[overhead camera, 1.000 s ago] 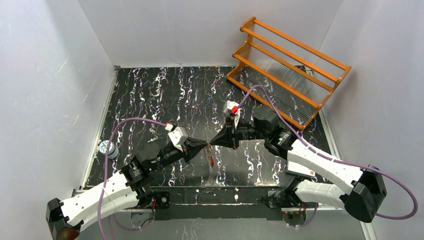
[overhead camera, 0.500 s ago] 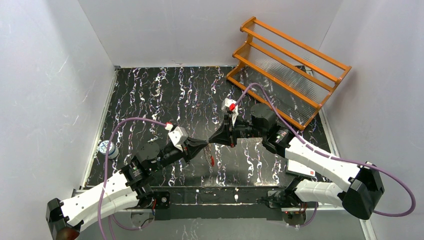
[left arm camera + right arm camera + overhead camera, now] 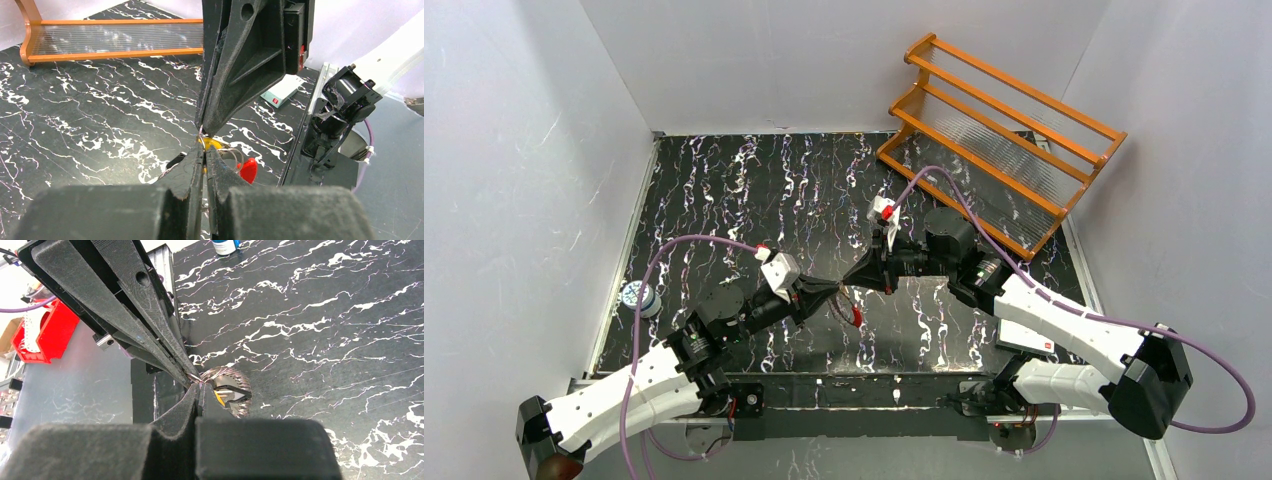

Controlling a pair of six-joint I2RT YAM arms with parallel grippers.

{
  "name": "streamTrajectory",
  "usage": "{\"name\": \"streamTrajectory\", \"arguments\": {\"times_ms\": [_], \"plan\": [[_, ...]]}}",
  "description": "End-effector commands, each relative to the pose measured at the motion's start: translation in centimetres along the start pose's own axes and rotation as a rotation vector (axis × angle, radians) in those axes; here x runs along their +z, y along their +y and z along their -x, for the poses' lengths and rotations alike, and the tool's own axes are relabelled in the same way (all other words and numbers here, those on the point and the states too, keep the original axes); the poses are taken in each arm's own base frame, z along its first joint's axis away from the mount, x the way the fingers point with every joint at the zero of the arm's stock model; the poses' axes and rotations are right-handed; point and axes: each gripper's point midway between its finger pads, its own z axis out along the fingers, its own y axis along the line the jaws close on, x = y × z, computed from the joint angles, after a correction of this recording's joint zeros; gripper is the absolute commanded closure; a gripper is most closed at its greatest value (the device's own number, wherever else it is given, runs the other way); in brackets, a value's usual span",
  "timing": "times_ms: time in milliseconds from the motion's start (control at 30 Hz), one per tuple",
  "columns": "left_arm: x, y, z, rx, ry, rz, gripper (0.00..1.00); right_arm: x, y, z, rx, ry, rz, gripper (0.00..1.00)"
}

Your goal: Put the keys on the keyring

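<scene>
My two grippers meet tip to tip above the near middle of the black marbled table [image 3: 754,190]. The left gripper [image 3: 836,291] is shut on the thin silvery wire of the keyring [image 3: 235,154]. The right gripper [image 3: 848,287] is shut on the same wire from the other side. The loop hangs just below the tips, its red section [image 3: 856,316] to the right and also showing in the left wrist view [image 3: 248,169]. A brass key [image 3: 211,145] sits right behind my left fingertips [image 3: 196,159]. In the right wrist view the coiled wire [image 3: 231,374] frames a dark key part [image 3: 235,392] and a yellow bit [image 3: 220,399].
An orange slatted rack [image 3: 999,130] stands at the back right. A small blue-and-white bottle [image 3: 639,297] sits at the table's left edge. A pale box with a red button [image 3: 282,90] lies near the front right. A red bin [image 3: 47,335] sits off the table.
The right gripper has shifted slightly left and back against the left one. The hanging loop has swung, its red section now a little to the right and higher.
</scene>
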Motion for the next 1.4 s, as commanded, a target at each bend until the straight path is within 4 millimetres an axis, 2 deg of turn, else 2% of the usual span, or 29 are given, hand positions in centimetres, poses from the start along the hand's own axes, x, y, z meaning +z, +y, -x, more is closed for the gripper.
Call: {"name": "streamTrajectory", "arguments": {"times_ms": [0,233,533,933,1167,1367], "plan": [[0.0,-0.7,1.0,-0.005,-0.039,-0.033,1.00,-0.2,-0.3,2.1,-0.016,-0.057,-0.025,0.99],[-0.1,-0.8,0.9,-0.005,-0.040,-0.036,1.00,0.0,-0.9,1.4,0.044,-0.017,-0.038,0.99],[0.0,-0.9,1.2,-0.009,-0.057,-0.042,1.00,0.3,-1.9,-0.5,0.116,0.044,-0.054,0.99],[-0.4,-0.9,1.2,-0.020,-0.081,-0.041,1.00,0.0,-2.9,-1.2,0.199,0.046,-0.032,0.99],[-0.6,-0.9,1.3,-0.029,-0.104,-0.039,1.00,-0.2,-2.6,-1.7,0.230,0.052,0.013,0.99],[-0.5,-0.1,-0.1,-0.048,-0.078,-0.001,1.00,-1.0,-1.1,-0.9,0.159,0.020,0.073,0.99]]}}
